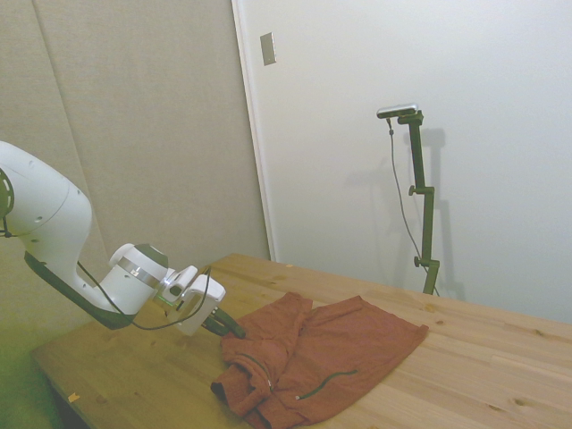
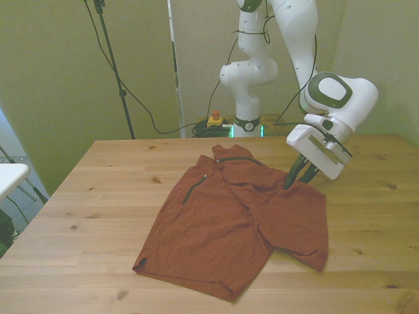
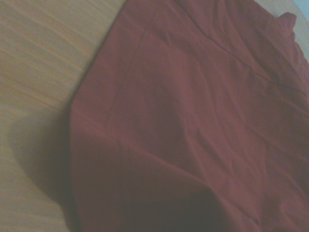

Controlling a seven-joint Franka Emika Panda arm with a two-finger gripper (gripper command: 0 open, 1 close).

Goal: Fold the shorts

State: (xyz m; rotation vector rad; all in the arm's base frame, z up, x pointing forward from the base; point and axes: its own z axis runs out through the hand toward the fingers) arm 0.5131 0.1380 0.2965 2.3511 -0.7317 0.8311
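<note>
The rust-red shorts (image 2: 236, 222) lie spread and wrinkled on the wooden table (image 2: 98, 196), with a dark zip line near the waist. In the side view the shorts (image 1: 313, 357) are bunched at the near end. My gripper (image 2: 298, 182) is tilted down at the shorts' edge on the front view's right, fingertips touching the cloth. Its two dark fingers (image 2: 292, 178) stand a little apart, open, with nothing seen between them. From the side, the gripper (image 1: 234, 329) points at the cloth's edge. The wrist view is filled by red shorts (image 3: 193, 121) beside bare wood.
Bare wood (image 1: 483, 357) surrounds the shorts on all sides. A small yellow box with a red button (image 2: 214, 120) and cables sit behind the table's far edge. A white surface (image 2: 10, 173) pokes in at the front view's left.
</note>
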